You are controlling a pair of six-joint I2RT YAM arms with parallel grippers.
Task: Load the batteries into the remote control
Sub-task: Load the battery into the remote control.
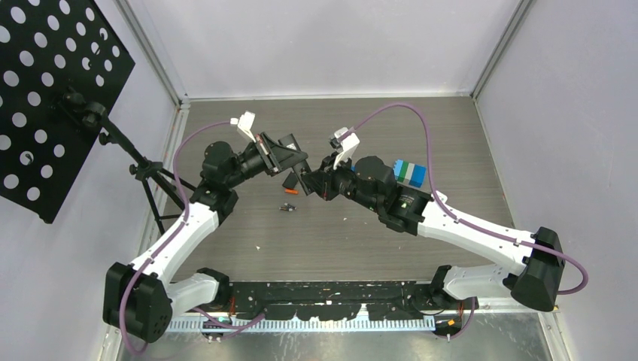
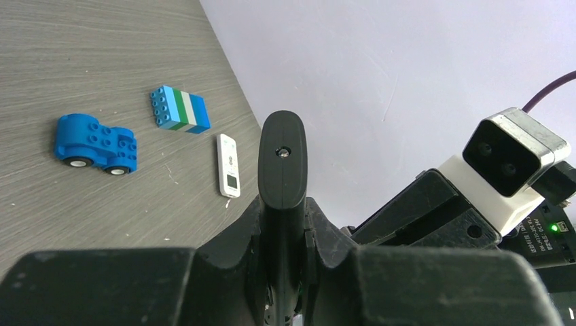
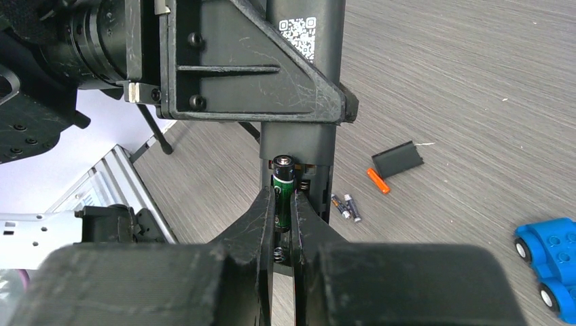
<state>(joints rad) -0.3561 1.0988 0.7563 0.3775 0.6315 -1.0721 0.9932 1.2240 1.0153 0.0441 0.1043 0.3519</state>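
The grey wood-grain worktop (image 1: 361, 233) carries everything. A perforated black panel (image 1: 45, 98) on a stand rises off its left edge.

Above the middle of the worktop, the left claw (image 2: 284, 224) is clamped on a black remote (image 2: 284, 159), holding it clear of the surface. The remote is long and slim with a rounded end and a small screw set in its back. Its battery compartment stands open, with a coil spring showing inside. A white QR label (image 3: 299, 30) sits on the back; no other writing on it can be read.

The right claw (image 3: 284, 204) is closed tight on a green-black battery (image 3: 284, 178), a thin cylinder with a metal cap. The battery lies along the remote's length, right at the open compartment. Whether it is seated there cannot be told, as the fingers hide its lower half.

A blue toy car (image 2: 95, 142) stands on the worktop off to the right. Near it are a brick stack (image 2: 178, 109) in blue, green and white, and a white handset (image 2: 229, 165) with a tiny screen.

A flat black battery cover (image 3: 397, 158) lies under the raised remote. Touching its corner is an orange battery (image 3: 378, 180). Two dark batteries (image 3: 346, 206) lie side by side just beside that.
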